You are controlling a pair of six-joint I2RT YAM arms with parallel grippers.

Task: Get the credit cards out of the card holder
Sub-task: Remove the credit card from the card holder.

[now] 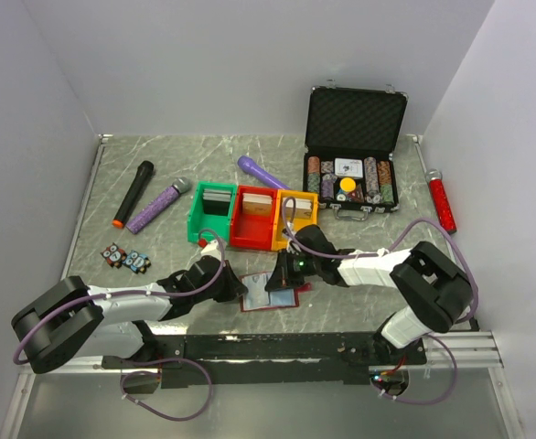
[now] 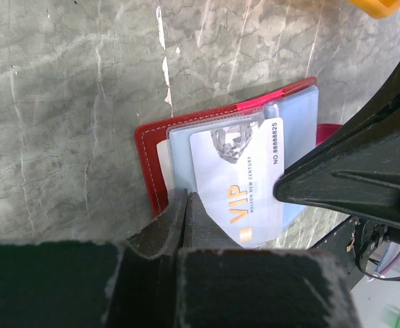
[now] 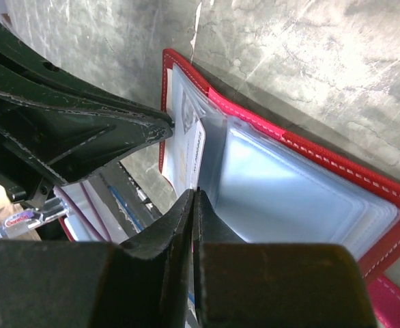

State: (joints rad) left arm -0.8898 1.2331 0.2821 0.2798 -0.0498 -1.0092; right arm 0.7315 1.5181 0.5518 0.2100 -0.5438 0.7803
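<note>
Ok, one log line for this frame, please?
holder open | VIP card in it, not yet out | left end effector shut at card edge | right end effector shut at opposite edge

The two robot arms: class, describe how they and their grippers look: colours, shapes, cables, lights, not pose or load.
Both the left arm and right arm have white link covers between bulky black joints. Looping purple cables run from their bases. A green light glows near the right wrist. The left gripper and right gripper have black, wedge-shaped fingers with scuffed edges.
</note>
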